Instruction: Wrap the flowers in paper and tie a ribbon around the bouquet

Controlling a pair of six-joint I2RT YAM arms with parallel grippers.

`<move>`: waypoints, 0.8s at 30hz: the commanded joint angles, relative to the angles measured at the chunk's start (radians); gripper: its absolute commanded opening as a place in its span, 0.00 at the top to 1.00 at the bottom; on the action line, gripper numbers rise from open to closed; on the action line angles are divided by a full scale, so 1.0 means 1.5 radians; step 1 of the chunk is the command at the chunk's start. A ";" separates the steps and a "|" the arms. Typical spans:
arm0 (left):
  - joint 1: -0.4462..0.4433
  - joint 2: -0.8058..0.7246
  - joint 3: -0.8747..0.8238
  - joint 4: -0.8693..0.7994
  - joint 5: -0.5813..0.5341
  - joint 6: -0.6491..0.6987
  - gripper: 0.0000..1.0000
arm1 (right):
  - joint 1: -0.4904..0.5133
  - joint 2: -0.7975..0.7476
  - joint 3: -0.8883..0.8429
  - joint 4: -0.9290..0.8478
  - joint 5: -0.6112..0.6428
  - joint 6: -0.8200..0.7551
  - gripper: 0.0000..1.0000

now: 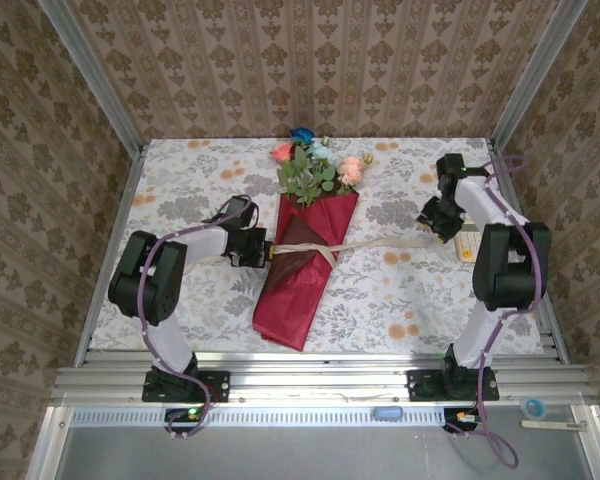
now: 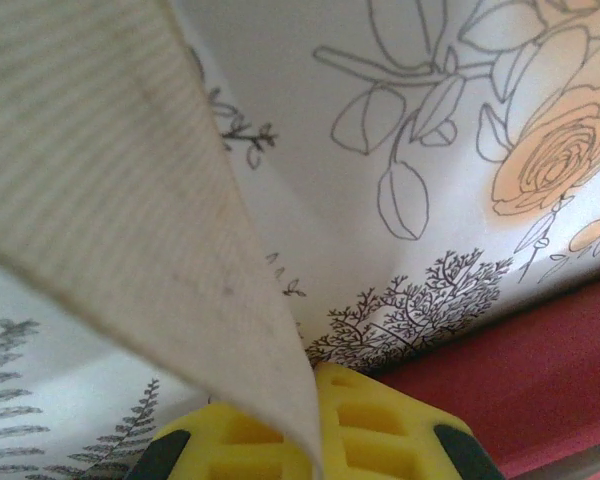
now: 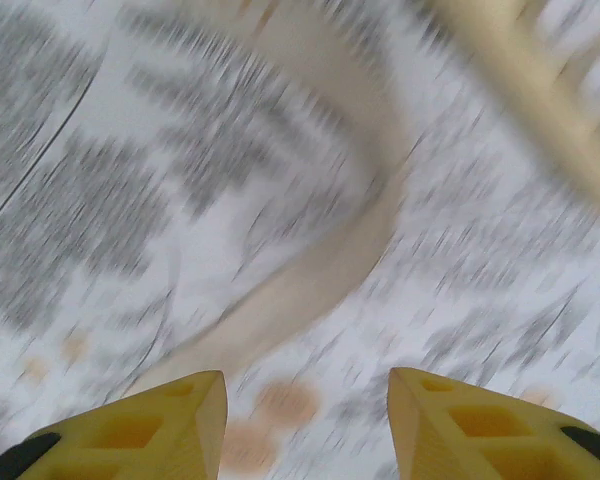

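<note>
The bouquet (image 1: 305, 265) lies in the middle of the table, a cone of dark red paper (image 1: 298, 290) with the flowers (image 1: 315, 165) sticking out at its far end. A beige ribbon (image 1: 380, 244) crosses the cone and trails right over the cloth. My left gripper (image 1: 263, 250) is at the cone's left edge. In the left wrist view it (image 2: 315, 400) is shut on the ribbon (image 2: 130, 200), which rises from between the yellow fingers (image 2: 390, 425), beside the paper (image 2: 540, 370). My right gripper (image 1: 438, 225) is open above the ribbon's right part. In the blurred right wrist view its jaws (image 3: 305, 385) stand apart over the ribbon (image 3: 330, 260).
A printed floral tablecloth (image 1: 400, 300) covers the table. A pale slatted object (image 1: 467, 243) lies beside the right arm, near the table's right edge. Metal frame posts (image 1: 90, 75) rise at the back corners. A rail (image 1: 310, 385) runs along the near edge.
</note>
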 commanded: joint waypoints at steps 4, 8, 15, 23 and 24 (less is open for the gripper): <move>-0.003 0.003 -0.007 0.010 0.013 0.000 1.00 | 0.122 -0.027 -0.086 0.114 -0.179 0.301 0.51; -0.003 0.008 -0.008 0.014 0.018 0.001 1.00 | 0.178 0.006 -0.094 0.199 -0.226 0.437 0.50; -0.003 0.006 -0.010 0.015 0.022 0.003 1.00 | 0.225 0.062 -0.107 0.264 -0.264 0.538 0.52; -0.003 0.002 -0.014 0.014 0.023 0.004 1.00 | 0.231 0.106 -0.098 0.290 -0.264 0.564 0.58; -0.003 0.002 -0.013 0.014 0.022 0.004 1.00 | 0.234 0.112 -0.092 0.291 -0.264 0.565 0.58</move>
